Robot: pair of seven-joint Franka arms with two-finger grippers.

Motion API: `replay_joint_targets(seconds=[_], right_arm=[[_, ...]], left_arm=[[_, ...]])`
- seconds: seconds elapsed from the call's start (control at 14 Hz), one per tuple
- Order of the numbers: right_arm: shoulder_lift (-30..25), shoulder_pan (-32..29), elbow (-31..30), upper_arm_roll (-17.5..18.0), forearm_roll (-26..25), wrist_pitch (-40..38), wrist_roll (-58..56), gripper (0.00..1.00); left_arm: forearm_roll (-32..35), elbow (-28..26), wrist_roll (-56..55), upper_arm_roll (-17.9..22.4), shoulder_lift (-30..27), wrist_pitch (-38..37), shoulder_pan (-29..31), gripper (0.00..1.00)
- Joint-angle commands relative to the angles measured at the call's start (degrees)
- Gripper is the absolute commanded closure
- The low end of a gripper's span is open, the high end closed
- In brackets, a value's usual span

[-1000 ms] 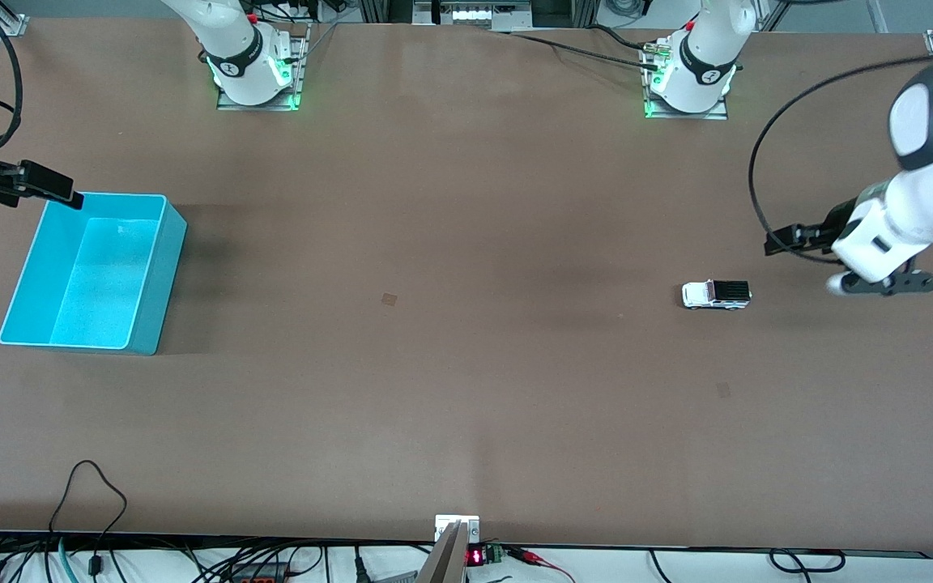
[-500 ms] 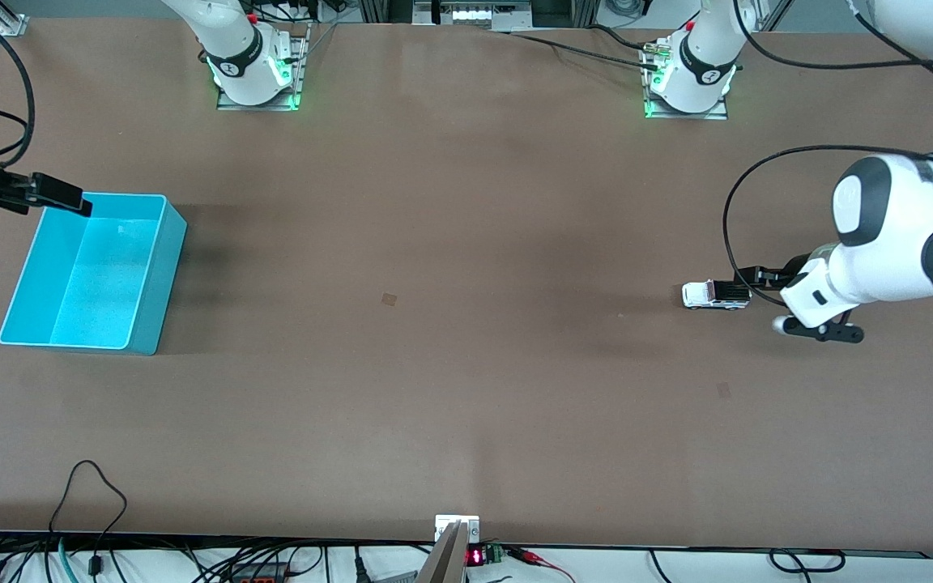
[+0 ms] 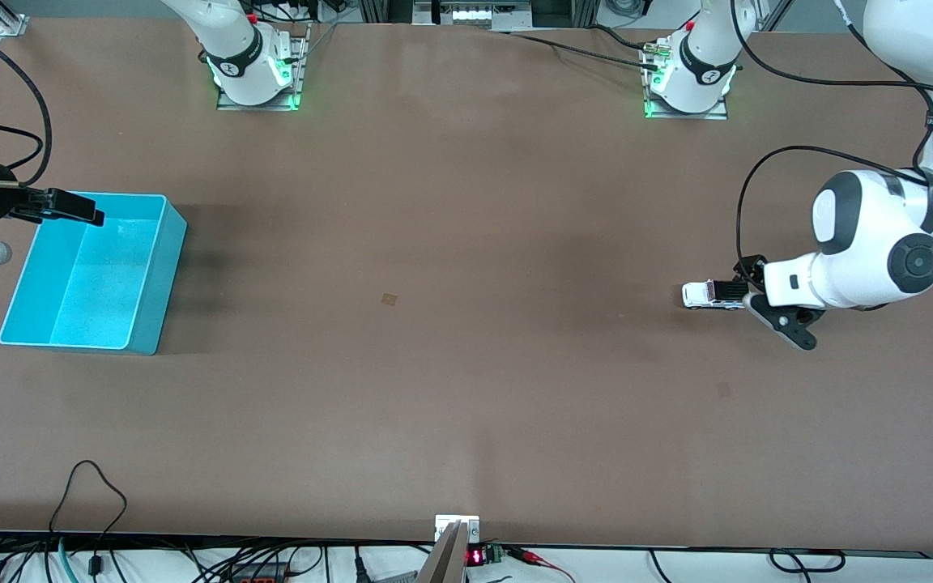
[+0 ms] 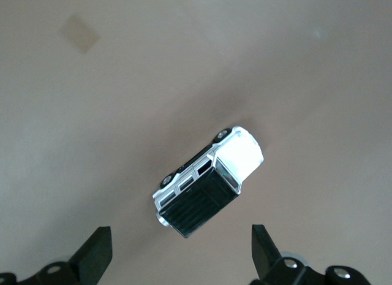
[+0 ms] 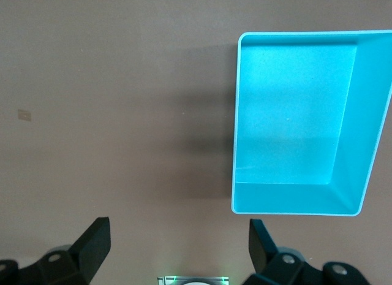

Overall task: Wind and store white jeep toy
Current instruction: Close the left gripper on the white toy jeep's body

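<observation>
The left end effector (image 4: 177, 254) hangs over the rear of the white jeep toy (image 3: 715, 294), its fingers (image 4: 95, 254) spread wide and holding nothing. The toy stands on its wheels on the brown worktop (image 3: 466, 389) toward the left arm's end, and in the left wrist view it lies at a slant to the line between the fingers. A clean grasp probably calls for turning the wrist until the fingers face the toy's long sides, then lowering straight. The right end effector (image 3: 70, 208) waits, fingers likewise wide, over the rim of the empty cyan bin (image 3: 151, 267) at the right arm's end, well apart.
</observation>
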Motion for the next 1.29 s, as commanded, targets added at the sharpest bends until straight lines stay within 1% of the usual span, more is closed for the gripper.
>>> replay_joint_targets(seconds=[0.0, 0.14, 0.29, 0.43, 0.5, 0.64, 0.79, 0.93, 1.07, 1.14, 1.21], right_arm=[[0.1, -0.5, 0.7, 0.2, 0.0, -1.2, -0.8, 0.00], [0.1, -0.5, 0.7, 0.2, 0.0, -1.2, -0.7, 0.00], [0.1, -0.6, 0.7, 0.2, 0.1, -1.1, -0.7, 0.00], [0.1, -0.5, 0.8, 0.2, -0.3, -1.1, -0.5, 0.00], [0.2, -0.3, 0.8, 0.2, -0.8, -0.8, -0.5, 0.00], [0.7, 0.0, 0.9, 0.3, -3.9, -1.2, -0.5, 0.00], [0.3, 0.2, 1.3, 0.7, -6.0, -1.9, -0.4, 0.00], [0.1, -0.5, 2.7, 0.1, -5.5, -2.1, -0.8, 0.00], [0.4, -0.5, 2.7, 0.2, -5.4, -2.0, 0.1, 0.00], [0.5, -0.4, 2.8, 0.2, -5.4, -2.0, 0.1, 0.00], [0.5, -0.4, 2.7, 0.2, -5.4, -1.9, 0.2, 0.00]], left_arm=[[1.1, -1.4, 11.6, -0.3, 0.9, 1.9, 1.1, 0.00], [1.1, -2.1, 18.5, -0.3, 1.5, 3.1, 1.8, 0.00], [1.1, -4.8, 26.3, -0.3, 1.6, 8.3, 2.0, 0.00], [1.1, -7.1, 31.1, -0.3, 1.5, 12.6, 1.9, 0.00], [1.1, -8.1, 32.8, -0.3, 1.5, 13.8, 1.9, 0.00], [1.1, -10.0, 35.9, -0.6, 1.1, 15.1, 1.9, 0.00], [1.1, -12.3, 37.6, -1.1, 0.5, 17.0, 2.0, 0.00], [1.1, -13.7, 39.8, -1.4, 0.3, 20.3, 2.0, 0.00], [1.1, -14.6, 40.1, -1.8, 0.4, 22.2, 2.0, 0.00], [1.1, -15.0, 40.2, -1.9, 0.4, 22.4, 2.0, 0.01], [1.1, -15.0, 40.2, -1.9, 0.4, 22.5, 2.0, 0.04]])
